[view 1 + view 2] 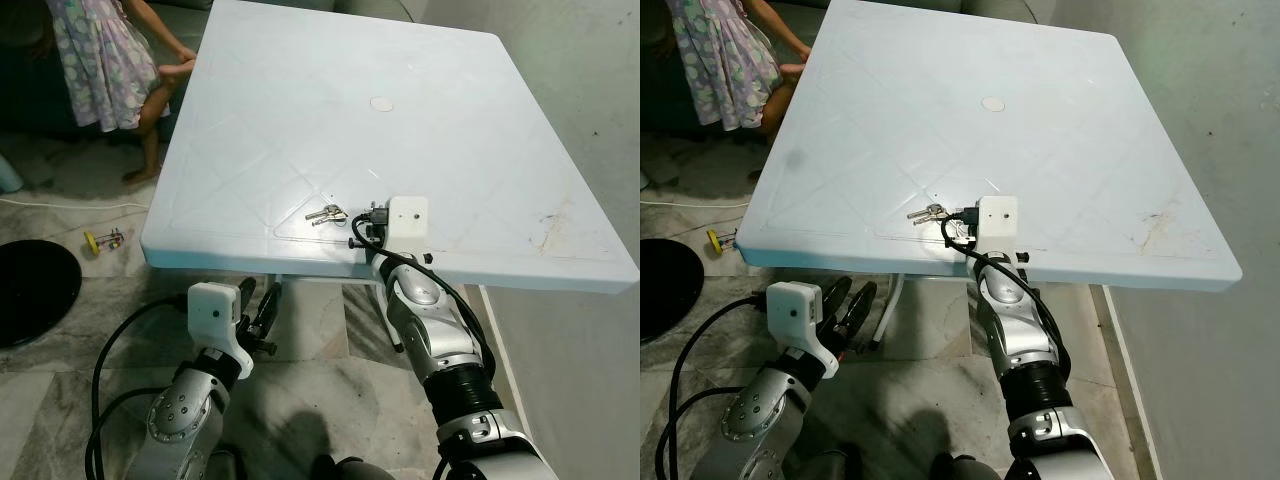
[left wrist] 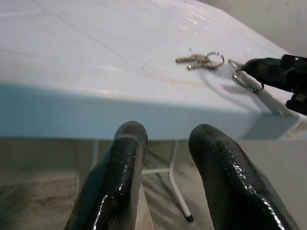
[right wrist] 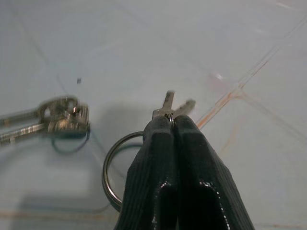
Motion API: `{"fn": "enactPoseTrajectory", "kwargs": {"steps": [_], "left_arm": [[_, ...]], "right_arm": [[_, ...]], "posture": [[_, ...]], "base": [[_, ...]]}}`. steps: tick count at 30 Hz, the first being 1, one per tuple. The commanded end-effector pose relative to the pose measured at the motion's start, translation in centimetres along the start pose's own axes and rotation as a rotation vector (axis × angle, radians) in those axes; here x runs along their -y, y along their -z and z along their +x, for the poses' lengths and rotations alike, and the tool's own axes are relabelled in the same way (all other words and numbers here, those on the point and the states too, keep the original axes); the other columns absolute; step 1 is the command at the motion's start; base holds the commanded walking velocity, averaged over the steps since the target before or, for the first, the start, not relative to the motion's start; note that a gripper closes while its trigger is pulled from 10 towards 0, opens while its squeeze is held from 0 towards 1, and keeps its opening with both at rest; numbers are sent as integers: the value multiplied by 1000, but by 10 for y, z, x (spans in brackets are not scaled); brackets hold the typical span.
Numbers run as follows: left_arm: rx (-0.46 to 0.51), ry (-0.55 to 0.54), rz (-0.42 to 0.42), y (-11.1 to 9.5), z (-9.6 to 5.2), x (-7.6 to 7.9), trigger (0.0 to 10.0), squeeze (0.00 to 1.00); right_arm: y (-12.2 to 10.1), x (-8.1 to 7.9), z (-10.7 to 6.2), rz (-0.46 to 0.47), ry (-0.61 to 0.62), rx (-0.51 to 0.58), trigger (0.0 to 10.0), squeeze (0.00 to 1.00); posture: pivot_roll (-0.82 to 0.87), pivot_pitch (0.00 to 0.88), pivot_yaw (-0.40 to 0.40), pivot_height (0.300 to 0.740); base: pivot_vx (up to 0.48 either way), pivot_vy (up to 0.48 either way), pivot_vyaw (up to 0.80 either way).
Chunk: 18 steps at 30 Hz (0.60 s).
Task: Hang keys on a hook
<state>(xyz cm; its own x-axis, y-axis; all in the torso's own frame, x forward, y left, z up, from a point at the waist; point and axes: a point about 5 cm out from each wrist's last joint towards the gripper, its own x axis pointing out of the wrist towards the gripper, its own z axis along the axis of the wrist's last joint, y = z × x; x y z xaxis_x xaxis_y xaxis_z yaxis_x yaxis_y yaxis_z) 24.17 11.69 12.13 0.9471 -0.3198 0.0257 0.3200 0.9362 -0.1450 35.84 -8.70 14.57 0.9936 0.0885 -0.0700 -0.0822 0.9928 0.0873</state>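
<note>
A small bunch of keys (image 1: 327, 213) lies near the front edge of the pale blue table (image 1: 420, 60). Just to its right my right gripper (image 1: 362, 228) reaches over the table edge. In the right wrist view the right gripper (image 3: 170, 120) is shut on a second set of keys (image 3: 169, 103), whose metal ring (image 3: 109, 167) hangs to one side, while the loose bunch (image 3: 60, 117) lies apart from it. My left gripper (image 1: 258, 308) hangs below the table edge with its fingers (image 2: 124, 158) open and nothing between them.
A person in a flowered dress (image 1: 100, 60) stands at the table's far left corner. A small yellow toy (image 1: 103, 240) and a black round object (image 1: 30, 290) lie on the tiled floor to the left. A wall (image 1: 600, 110) runs along the table's right side.
</note>
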Motion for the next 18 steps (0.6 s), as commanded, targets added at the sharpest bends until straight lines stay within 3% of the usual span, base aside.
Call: {"fn": "enactPoseTrajectory", "kwargs": {"steps": [1,9,12,18], "left_arm": [[-5,-4,-4,3,2,2,10000,0],[22,-6,4,-1,15,-2,10000,0],[42,-21,6,-4,24,-5,10000,0],[72,-55,-10,-10,34,-14,10000,0]], "right_arm": [[-8,10,-1,41,19,46,0,0],[-23,34,-7,71,66,156,0,0],[-28,48,-16,66,90,193,0,0],[-25,61,-35,38,97,213,0,0]], "posture": [[185,181,-153,740],[167,125,-137,740],[160,107,-132,740],[149,64,-119,740]], "base": [[0,0,0],[0,0,0],[0,0,0],[0,0,0]]}}
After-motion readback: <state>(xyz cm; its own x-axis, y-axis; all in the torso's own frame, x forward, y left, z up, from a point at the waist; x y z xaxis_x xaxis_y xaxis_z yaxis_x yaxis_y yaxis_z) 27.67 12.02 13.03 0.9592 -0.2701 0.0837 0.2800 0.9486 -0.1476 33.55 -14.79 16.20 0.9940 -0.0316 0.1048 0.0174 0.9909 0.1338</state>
